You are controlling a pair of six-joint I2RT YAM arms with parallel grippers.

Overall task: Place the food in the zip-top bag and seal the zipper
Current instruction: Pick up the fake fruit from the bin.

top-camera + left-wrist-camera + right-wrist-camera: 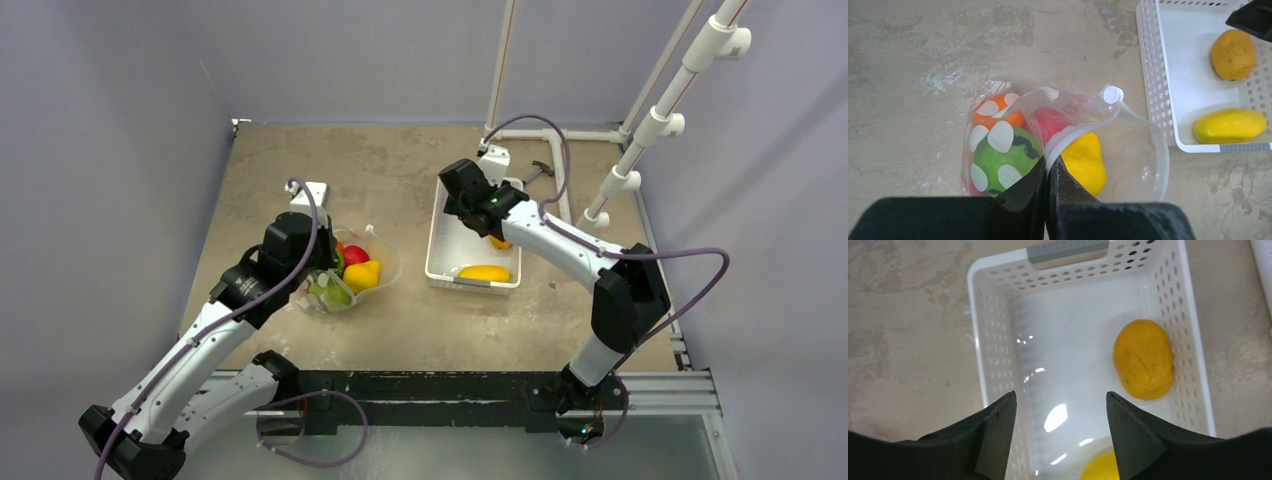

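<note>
The clear zip-top bag (1143, 150) lies on the table left of centre, its mouth open toward the basket; it also shows in the top view (385, 262). Inside are a dark-striped green fruit (1000, 162), an orange one (1008, 117), a red one (1050, 122) and a yellow one (1088, 160). My left gripper (1049, 162) is shut on the zipper strip (1083, 130) at the bag's mouth. My right gripper (1060, 397) is open and empty above the white basket (990, 355), where an orange fruit (1143, 357) and a yellow fruit (1230, 125) lie.
A white slider tab (1112, 94) sits on the bag's zipper near the basket. White pipe frames (655, 115) stand at the back right. A small dark tool (538, 172) lies behind the basket. Walls close the table on three sides.
</note>
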